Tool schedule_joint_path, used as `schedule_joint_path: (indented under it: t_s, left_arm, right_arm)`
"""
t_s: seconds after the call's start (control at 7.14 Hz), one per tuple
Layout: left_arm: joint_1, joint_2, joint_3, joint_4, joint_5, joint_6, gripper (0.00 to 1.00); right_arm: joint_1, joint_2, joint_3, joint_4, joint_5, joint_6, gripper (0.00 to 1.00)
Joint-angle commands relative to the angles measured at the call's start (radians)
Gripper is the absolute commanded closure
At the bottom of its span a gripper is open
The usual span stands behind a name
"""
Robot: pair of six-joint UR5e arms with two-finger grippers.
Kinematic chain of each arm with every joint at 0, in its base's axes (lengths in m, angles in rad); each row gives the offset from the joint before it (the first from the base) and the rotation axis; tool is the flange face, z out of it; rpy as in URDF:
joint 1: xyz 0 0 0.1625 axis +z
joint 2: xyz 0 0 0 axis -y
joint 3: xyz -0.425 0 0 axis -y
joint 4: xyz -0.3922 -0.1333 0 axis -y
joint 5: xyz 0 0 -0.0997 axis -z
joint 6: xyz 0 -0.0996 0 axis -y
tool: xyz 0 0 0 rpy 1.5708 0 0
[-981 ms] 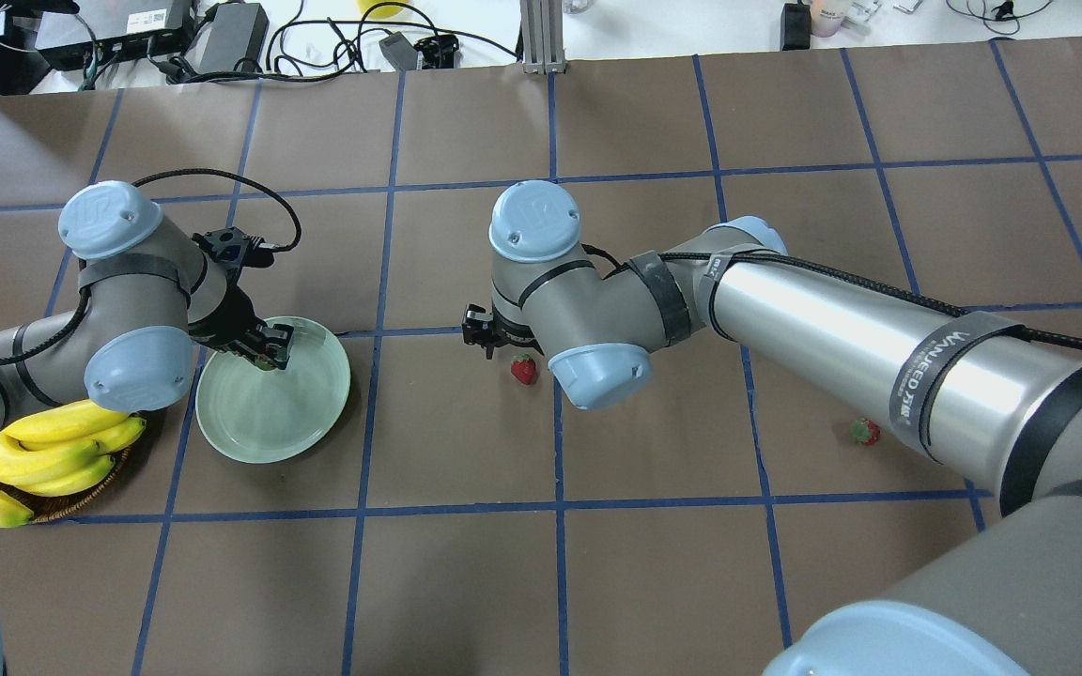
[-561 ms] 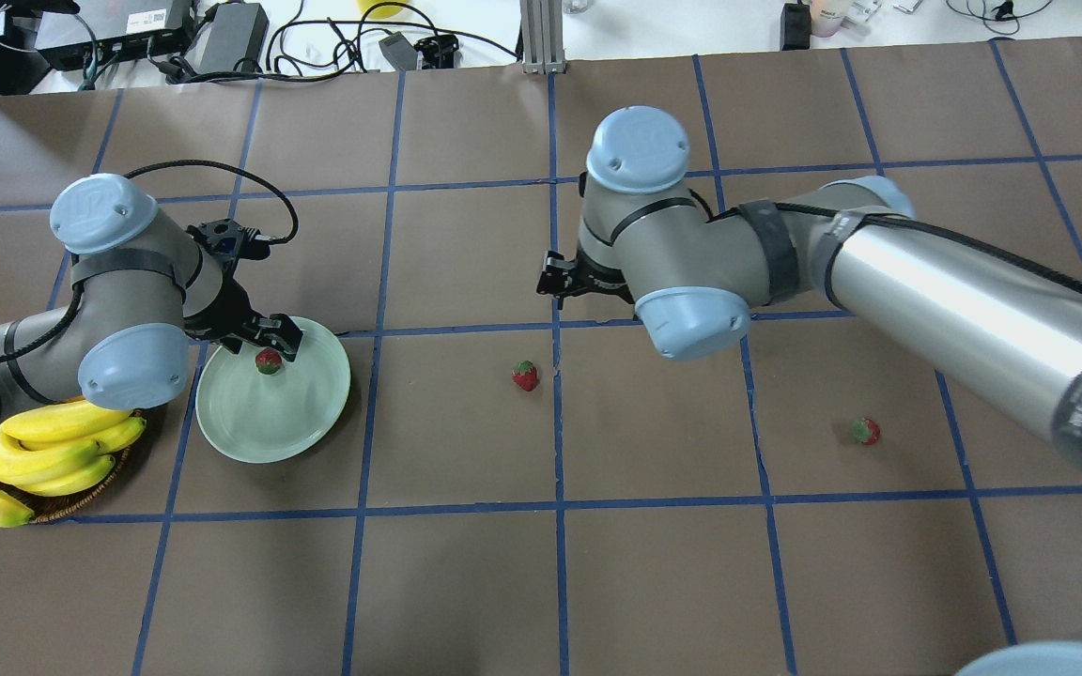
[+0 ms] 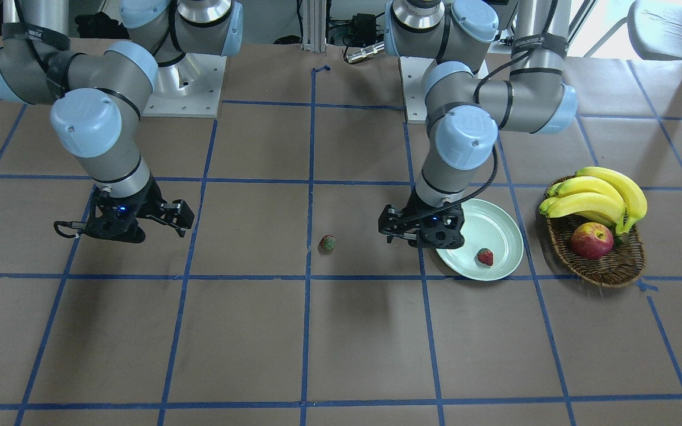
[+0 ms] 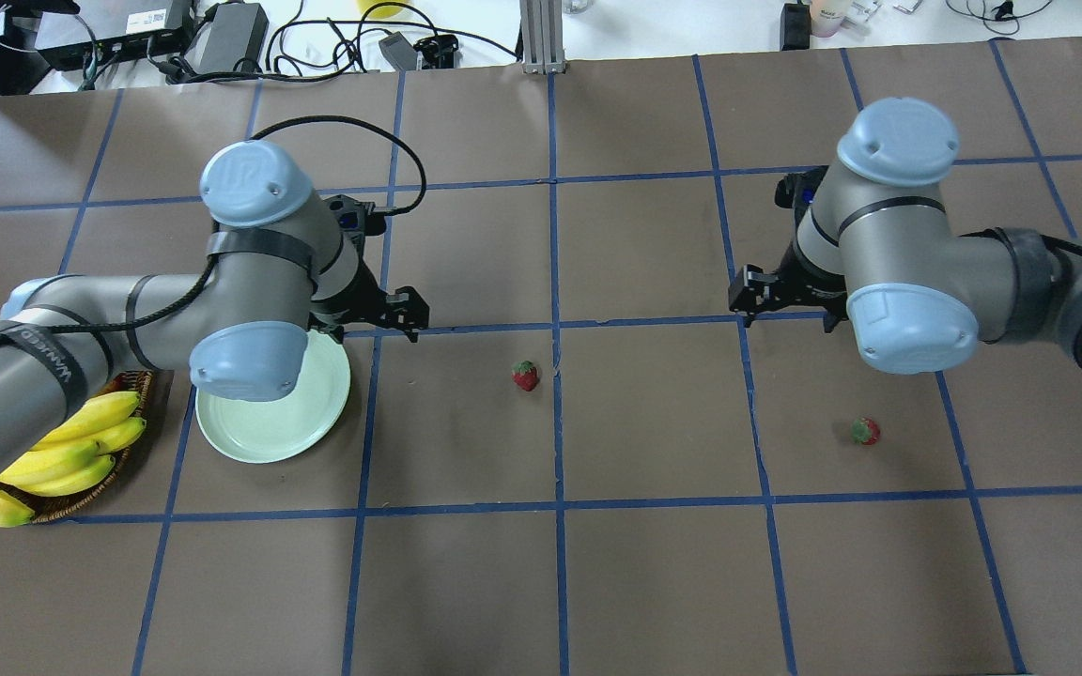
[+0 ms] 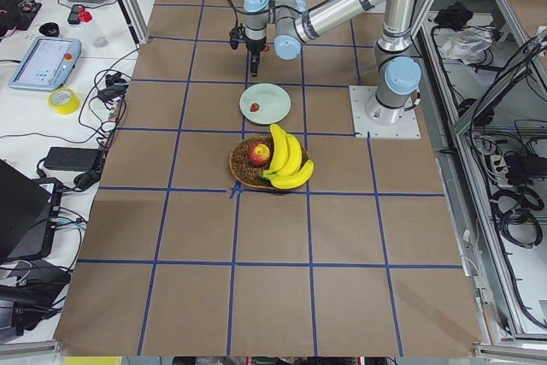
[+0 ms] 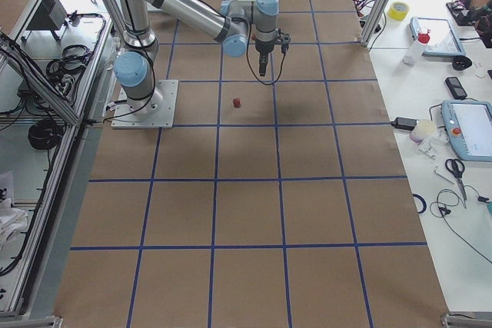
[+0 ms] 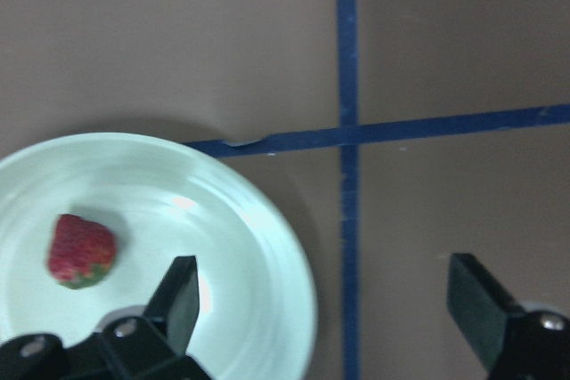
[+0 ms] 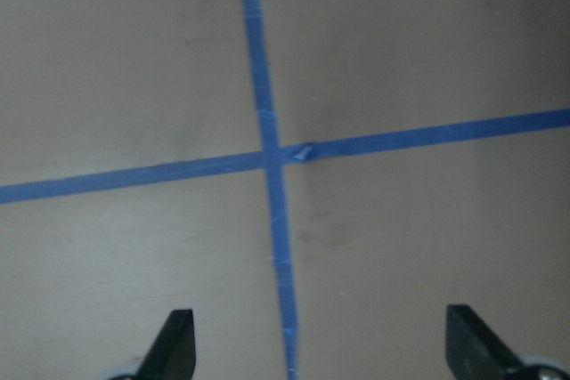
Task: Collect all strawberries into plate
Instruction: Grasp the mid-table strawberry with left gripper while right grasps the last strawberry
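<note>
Brown paper tabletop, blue tape grid. Left gripper is wide open and empty, hanging just past the plate rim; one strawberry lies in the plate. Right gripper is equally spread and empty, above a tape crossing. Two are not yet collected: middle strawberry and far strawberry, near the right gripper. Likely next: centre jaws over a berry, drop straight, close softly; it's small and may roll.

overhead | left arm covers part of plate | hides its strawberry
</note>
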Motion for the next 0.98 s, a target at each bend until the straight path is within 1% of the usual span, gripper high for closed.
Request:
schedule_joint_path:
  t_s: [0.0,0.14,0.28,0.42,0.56,0.7,0.84]
  left_arm:
    - [-0.17,-0.061,0.02,0.023,-0.005,-0.225,0.09]
    - [-0.207,-0.1,0.02,0.073,-0.006,-0.292,0.1]
    - [-0.231,-0.132,0.02,0.122,-0.006,-0.305,0.1]
    - [-0.231,-0.153,0.021,0.141,-0.006,-0.305,0.1]
    - [-0.231,-0.172,0.032,0.165,-0.009,-0.307,0.1]
    - [-0.234,-0.193,0.052,0.166,-0.011,-0.307,0.1]
    - [-0.235,-0.203,0.055,0.166,-0.011,-0.307,0.1]
  right_arm:
    - [-0.136,-0.054,0.084,-0.003,-0.03,-0.214,0.02]
    - [-0.141,-0.06,0.14,-0.036,-0.03,-0.242,0.02]
    - [-0.151,-0.06,0.235,-0.152,-0.027,-0.285,0.02]
    - [-0.191,-0.06,0.322,-0.299,-0.006,-0.352,0.01]
    - [-0.22,-0.06,0.338,-0.32,0.032,-0.379,0.01]
    - [-0.222,-0.058,0.349,-0.32,0.02,-0.403,0.09]
    - [-0.222,-0.06,0.381,-0.337,0.032,-0.405,0.15]
